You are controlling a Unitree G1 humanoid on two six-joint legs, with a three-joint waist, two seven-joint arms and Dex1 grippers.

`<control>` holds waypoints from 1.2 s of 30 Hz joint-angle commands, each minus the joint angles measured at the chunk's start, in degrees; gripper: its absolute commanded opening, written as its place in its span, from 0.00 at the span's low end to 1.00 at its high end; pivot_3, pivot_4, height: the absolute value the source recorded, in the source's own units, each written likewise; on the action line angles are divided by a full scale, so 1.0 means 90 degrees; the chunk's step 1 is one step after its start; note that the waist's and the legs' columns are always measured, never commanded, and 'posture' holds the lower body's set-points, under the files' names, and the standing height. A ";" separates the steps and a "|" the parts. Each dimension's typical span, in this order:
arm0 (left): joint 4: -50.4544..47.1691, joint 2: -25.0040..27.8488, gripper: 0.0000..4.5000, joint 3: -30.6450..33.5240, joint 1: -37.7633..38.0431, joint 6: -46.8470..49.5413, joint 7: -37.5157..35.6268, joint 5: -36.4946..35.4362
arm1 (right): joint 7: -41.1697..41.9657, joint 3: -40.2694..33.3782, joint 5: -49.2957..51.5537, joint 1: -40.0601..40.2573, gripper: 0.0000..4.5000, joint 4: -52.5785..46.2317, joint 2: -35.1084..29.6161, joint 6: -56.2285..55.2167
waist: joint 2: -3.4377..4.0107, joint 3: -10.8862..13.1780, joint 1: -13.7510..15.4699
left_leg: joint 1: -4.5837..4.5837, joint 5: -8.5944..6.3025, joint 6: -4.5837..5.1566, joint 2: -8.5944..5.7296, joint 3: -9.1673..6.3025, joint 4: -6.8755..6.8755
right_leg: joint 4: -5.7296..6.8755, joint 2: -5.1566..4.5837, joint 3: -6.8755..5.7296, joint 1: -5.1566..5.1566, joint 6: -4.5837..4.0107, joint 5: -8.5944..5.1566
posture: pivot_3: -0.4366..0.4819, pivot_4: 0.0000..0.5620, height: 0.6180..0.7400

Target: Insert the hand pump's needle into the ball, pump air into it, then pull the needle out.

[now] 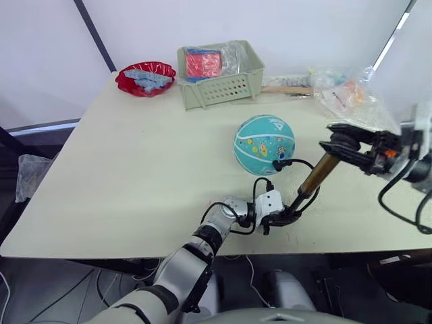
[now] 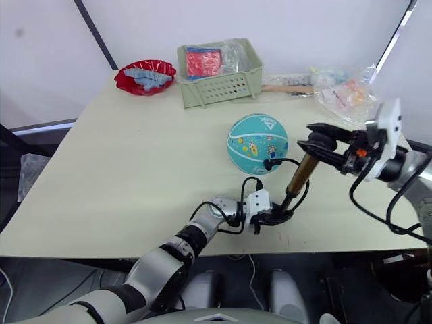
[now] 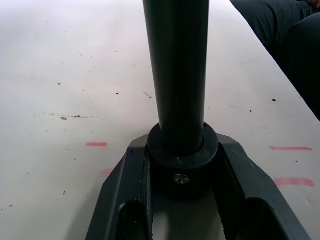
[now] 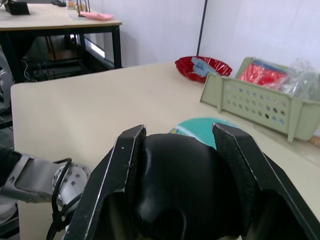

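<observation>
The teal ball [image 1: 264, 144] rests on the table's right half. The bronze hand pump [image 1: 318, 174] stands tilted just in front and right of it. My left gripper [image 1: 289, 216] is shut on the pump's black end cap [image 3: 182, 162] at the table surface. My right gripper [image 1: 335, 142] is shut on the black handle [image 4: 177, 185] at the pump's top. The thin black hose [image 1: 302, 163] loops from the pump to the ball, where its black fitting [image 1: 277, 164] sits against the ball's lower right side; the needle itself is hidden.
A green basket [image 1: 219, 84] with a red item stands at the back centre, a red bowl [image 1: 144, 77] to its left. A wooden-handled tool [image 1: 287, 89] and plastic bags [image 1: 347, 94] lie at the back right. The table's left half [image 1: 121, 169] is otherwise bare.
</observation>
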 commanded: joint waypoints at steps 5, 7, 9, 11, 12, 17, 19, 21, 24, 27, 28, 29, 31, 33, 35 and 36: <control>0.0451 0.0214 0.26 -0.0112 0.0307 0.0285 0.0053 0.0274 | 0.0078 0.0895 -0.0985 0.0774 0.36 0.0431 0.0427 -0.0615 | -0.0009 -0.0023 -0.0001 | 0.0002 0.0000 0.0000 0.0002 -0.0001 0.0000 | 0.0000 0.0002 -0.0001 0.0000 -0.0003 0.0001 | 0.48 0.27 0.96; 0.0440 0.0217 0.26 -0.0106 0.0316 0.0287 0.0063 0.0266 | 0.0152 0.1040 -0.1180 0.0927 0.36 0.0490 0.0460 -0.0781 | -0.0012 -0.0029 -0.0001 | 0.0002 0.0000 0.0000 0.0002 0.0001 0.0000 | 0.0000 0.0002 -0.0001 0.0000 -0.0003 0.0001 | 0.48 0.27 0.96; 0.0433 0.0227 0.26 -0.0103 0.0324 0.0289 0.0066 0.0261 | 0.0143 0.1160 -0.1301 0.1057 0.36 0.0572 0.0560 -0.0911 | -0.0017 -0.0039 -0.0002 | 0.0003 0.0000 0.0000 0.0004 0.0000 -0.0001 | 0.0000 0.0003 -0.0001 0.0000 -0.0004 0.0001 | 0.48 0.27 0.96; 0.0424 0.0237 0.26 -0.0105 0.0333 0.0287 0.0064 0.0255 | 0.0166 0.1224 -0.1387 0.1127 0.36 0.0593 0.0592 -0.0992 | -0.0017 -0.0040 -0.0002 | 0.0003 0.0000 0.0000 0.0004 0.0000 -0.0001 | 0.0000 0.0003 -0.0002 0.0001 -0.0004 0.0001 | 0.48 0.27 0.96; 0.0422 0.0241 0.26 -0.0106 0.0334 0.0287 0.0064 0.0254 | 0.0171 0.1234 -0.1414 0.1143 0.36 0.0602 0.0601 -0.1022 | -0.0019 -0.0041 -0.0002 | 0.0003 0.0000 0.0000 0.0004 0.0000 -0.0001 | 0.0000 0.0003 -0.0002 0.0001 -0.0003 0.0000 | 0.48 0.27 0.96; 0.0412 0.0254 0.26 -0.0108 0.0344 0.0295 0.0045 0.0251 | 0.0085 0.1064 -0.1268 0.1142 0.36 0.0472 0.0661 -0.0962 | -0.0019 -0.0041 0.0003 | 0.0002 0.0000 0.0000 0.0004 -0.0001 -0.0001 | 0.0000 0.0003 -0.0003 0.0000 -0.0005 0.0001 | 0.48 0.27 0.96; 0.0410 0.0259 0.26 -0.0113 0.0351 0.0288 0.0036 0.0254 | 0.0021 0.0861 -0.0986 0.0973 0.36 0.0279 0.0651 -0.0787 | -0.0019 -0.0040 0.0004 | 0.0001 0.0000 0.0000 0.0004 -0.0001 -0.0001 | 0.0000 0.0003 -0.0003 0.0000 -0.0007 0.0002 | 0.48 0.27 0.96; 0.0411 0.0257 0.26 -0.0119 0.0353 0.0284 0.0033 0.0259 | 0.0002 0.0718 -0.0836 0.0829 0.36 0.0158 0.0603 -0.0649 | -0.0018 -0.0037 0.0003 | -0.0001 0.0000 0.0000 0.0003 0.0000 -0.0001 | 0.0000 0.0002 -0.0003 -0.0001 -0.0009 0.0003 | 0.48 0.27 0.96; 0.0425 0.0240 0.26 -0.0123 0.0330 0.0289 0.0041 0.0265 | -0.0060 0.0405 -0.0507 0.0500 0.36 0.0001 0.0515 -0.0364 | -0.0003 -0.0017 0.0005 | -0.0004 0.0000 0.0000 0.0003 -0.0001 -0.0001 | 0.0000 0.0002 -0.0004 -0.0002 -0.0009 0.0003 | 0.48 0.27 0.96; 0.0425 0.0232 0.26 -0.0121 0.0324 0.0294 0.0033 0.0270 | -0.0102 0.0060 -0.0152 0.0205 0.36 -0.0096 0.0392 -0.0084 | 0.0020 0.0008 0.0010 | -0.0008 0.0000 0.0000 0.0000 0.0001 -0.0001 | 0.0000 0.0000 -0.0003 -0.0004 -0.0009 0.0004 | 0.48 0.27 0.96; 0.0420 0.0230 0.26 -0.0122 0.0330 0.0294 0.0029 0.0273 | -0.0112 -0.0054 -0.0034 0.0123 0.36 -0.0121 0.0337 0.0010 | 0.0020 0.0011 0.0011 | -0.0009 0.0000 0.0000 -0.0001 0.0000 -0.0001 | 0.0000 0.0000 -0.0003 -0.0004 -0.0009 0.0004 | 0.48 0.27 0.96; 0.0418 0.0228 0.26 -0.0123 0.0333 0.0295 0.0022 0.0276 | -0.0101 -0.0168 0.0077 0.0026 0.36 -0.0129 0.0250 0.0105 | 0.0020 0.0013 0.0010 | -0.0010 0.0000 0.0000 -0.0001 -0.0001 -0.0001 | 0.0000 0.0000 -0.0003 -0.0004 -0.0009 0.0004 | 0.48 0.27 0.96; 0.0421 0.0226 0.26 -0.0125 0.0335 0.0295 0.0013 0.0281 | -0.0089 -0.0366 0.0276 -0.0154 0.36 -0.0122 0.0093 0.0265 | 0.0021 0.0020 0.0010 | -0.0010 0.0000 0.0000 -0.0001 -0.0001 -0.0001 | 0.0000 0.0000 -0.0003 -0.0004 -0.0009 0.0004 | 0.48 0.27 0.96; 0.0431 0.0222 0.26 -0.0127 0.0331 0.0292 0.0015 0.0289 | -0.0116 -0.0561 0.0496 -0.0354 0.36 -0.0105 -0.0033 0.0413 | 0.0023 0.0026 0.0008 | -0.0010 0.0000 0.0000 -0.0001 0.0000 0.0000 | 0.0000 -0.0001 -0.0002 -0.0005 -0.0009 0.0004 | 0.48 0.27 0.96; 0.0443 0.0216 0.26 -0.0127 0.0321 0.0291 0.0024 0.0294 | -0.0159 -0.0730 0.0713 -0.0579 0.36 -0.0068 -0.0134 0.0550 | 0.0025 0.0030 0.0008 | -0.0011 0.0000 0.0000 -0.0002 0.0000 0.0000 | 0.0000 -0.0001 -0.0002 -0.0005 -0.0008 0.0004 | 0.48 0.27 0.96; 0.0448 0.0212 0.26 -0.0126 0.0315 0.0290 0.0029 0.0296 | -0.0195 -0.0813 0.0806 -0.0709 0.36 -0.0037 -0.0178 0.0607 | 0.0025 0.0031 0.0009 | -0.0010 0.0000 0.0000 -0.0002 0.0001 0.0000 | 0.0000 -0.0001 -0.0001 -0.0005 -0.0008 0.0004 | 0.48 0.27 0.96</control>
